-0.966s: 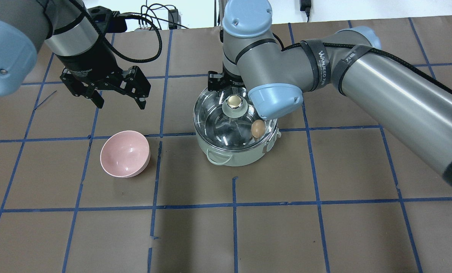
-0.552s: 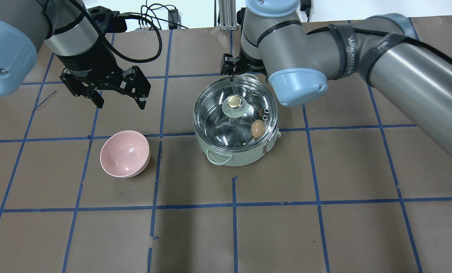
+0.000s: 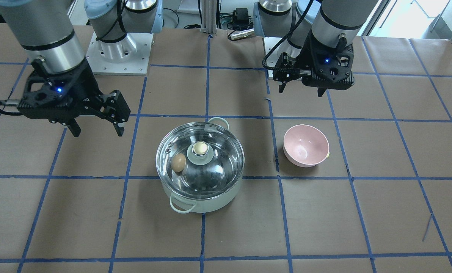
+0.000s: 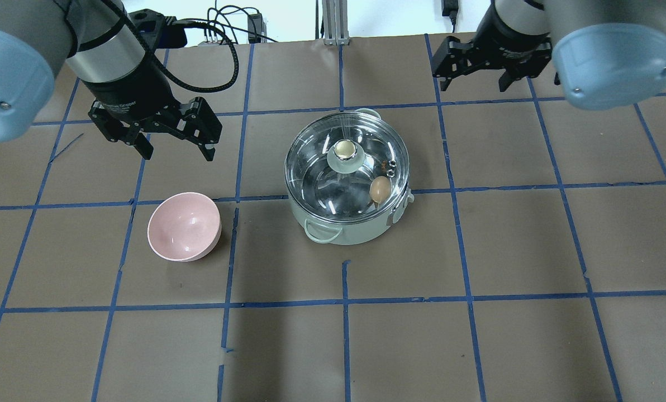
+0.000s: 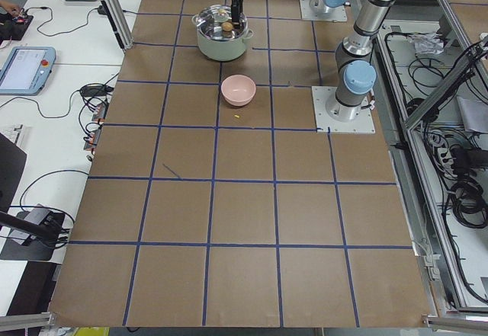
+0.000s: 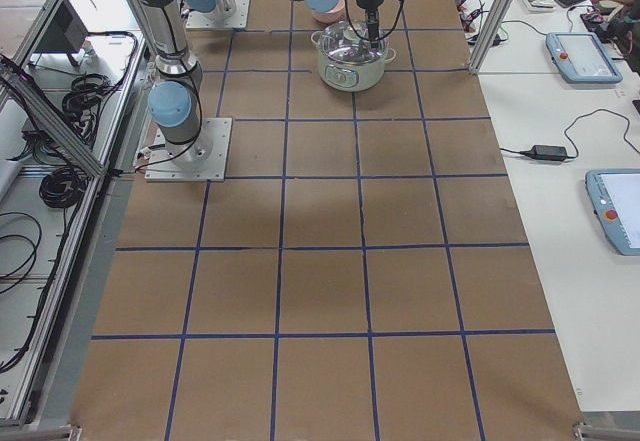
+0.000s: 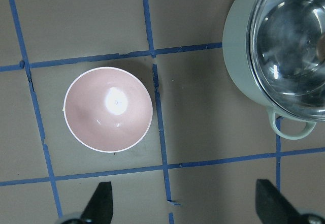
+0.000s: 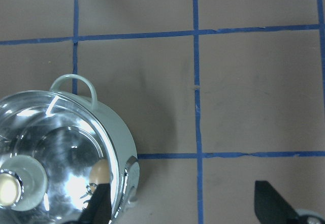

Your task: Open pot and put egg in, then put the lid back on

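The pot [image 4: 355, 231] stands mid-table with the glass lid [image 4: 316, 167] resting on it, beige knob [image 4: 345, 149] at centre. The egg [image 4: 379, 189] lies inside the pot under the lid, at its right side; it also shows in the front view [image 3: 179, 162] and the right wrist view [image 8: 100, 172]. My right gripper [image 4: 472, 84] is open and empty, beyond and to the right of the pot. My left gripper [image 4: 177, 153] is open and empty, left of the pot and beyond the bowl.
A pink bowl [image 4: 184, 226] stands empty left of the pot; it also shows in the left wrist view [image 7: 107, 109]. The table is brown with a grid of blue tape lines. Cables lie at the far edge.
My right arm has drawn away from above the pot, back and to the right. The lid stays on the pot with the egg inside. The left arm has not moved.
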Robot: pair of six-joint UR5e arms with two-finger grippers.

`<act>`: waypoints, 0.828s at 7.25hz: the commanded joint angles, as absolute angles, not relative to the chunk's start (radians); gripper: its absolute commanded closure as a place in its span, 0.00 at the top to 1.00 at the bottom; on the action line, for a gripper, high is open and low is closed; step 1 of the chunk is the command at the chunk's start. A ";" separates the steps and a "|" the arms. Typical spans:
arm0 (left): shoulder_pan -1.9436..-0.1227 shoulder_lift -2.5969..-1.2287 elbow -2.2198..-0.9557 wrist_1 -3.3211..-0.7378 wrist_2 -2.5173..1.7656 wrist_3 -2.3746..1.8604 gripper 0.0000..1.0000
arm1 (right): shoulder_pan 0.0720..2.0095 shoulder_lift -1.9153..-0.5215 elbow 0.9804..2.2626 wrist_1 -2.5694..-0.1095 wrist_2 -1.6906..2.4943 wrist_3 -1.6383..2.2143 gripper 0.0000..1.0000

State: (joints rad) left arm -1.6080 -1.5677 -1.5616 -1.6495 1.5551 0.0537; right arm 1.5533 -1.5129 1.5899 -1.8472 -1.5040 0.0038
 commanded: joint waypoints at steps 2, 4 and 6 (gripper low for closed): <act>-1.609 -1.568 -1.562 -1.649 1.555 0.054 1.00 | 1.502 -1.572 1.611 -1.732 -1.509 -0.060 1.00; -1.609 -1.568 -1.562 -1.651 1.555 0.054 1.00 | 1.506 -1.588 1.623 -1.732 -1.508 -0.061 1.00; -1.609 -1.568 -1.562 -1.649 1.554 0.054 1.00 | 1.532 -1.591 1.649 -1.730 -1.503 -0.046 1.00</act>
State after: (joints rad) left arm -1.6091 -1.5677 -1.5616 -1.6502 1.5544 0.0537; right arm 1.5151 -1.5885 1.6332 -1.7311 -1.5069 -0.0575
